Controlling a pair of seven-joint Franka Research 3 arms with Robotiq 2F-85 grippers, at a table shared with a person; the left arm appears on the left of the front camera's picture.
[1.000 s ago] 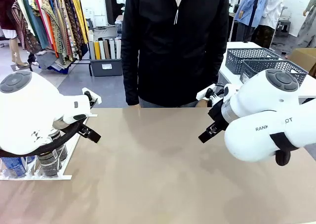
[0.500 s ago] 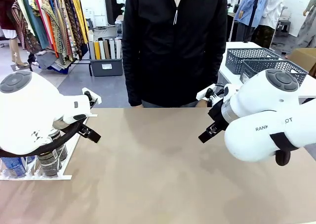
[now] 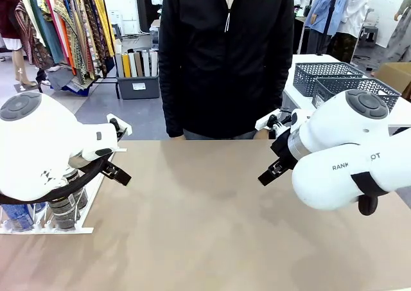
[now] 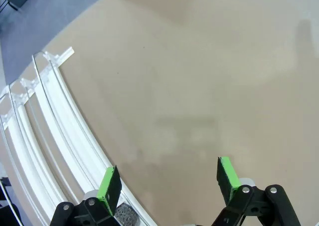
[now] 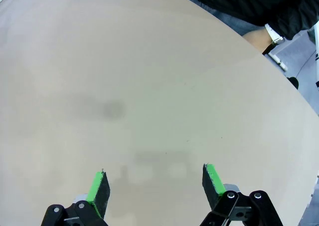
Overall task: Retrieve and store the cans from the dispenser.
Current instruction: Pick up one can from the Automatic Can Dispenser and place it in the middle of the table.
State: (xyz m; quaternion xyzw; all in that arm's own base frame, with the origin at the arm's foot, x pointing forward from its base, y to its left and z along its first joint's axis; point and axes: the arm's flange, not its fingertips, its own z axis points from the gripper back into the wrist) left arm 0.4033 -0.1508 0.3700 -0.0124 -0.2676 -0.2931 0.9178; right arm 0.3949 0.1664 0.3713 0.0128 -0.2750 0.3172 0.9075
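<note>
Table (image 3: 205, 239): beige, bare in the middle. Person (image 3: 225, 60) in a black jacket at the far edge; clothes rail (image 3: 64, 27) and grey baskets (image 3: 337, 79) behind.
Dispenser (image 3: 82, 229): white, at the table's left edge; cans (image 3: 63, 214) at its front stoppers, under the left arm (image 3: 45, 149).
Left claw (image 4: 168, 178): open, empty, over the table beside the dispenser rails.
Right claw (image 5: 155, 183): open, empty, over bare table.
Right arm (image 3: 340, 156) print: "RANK", "OT", partly hidden.
</note>
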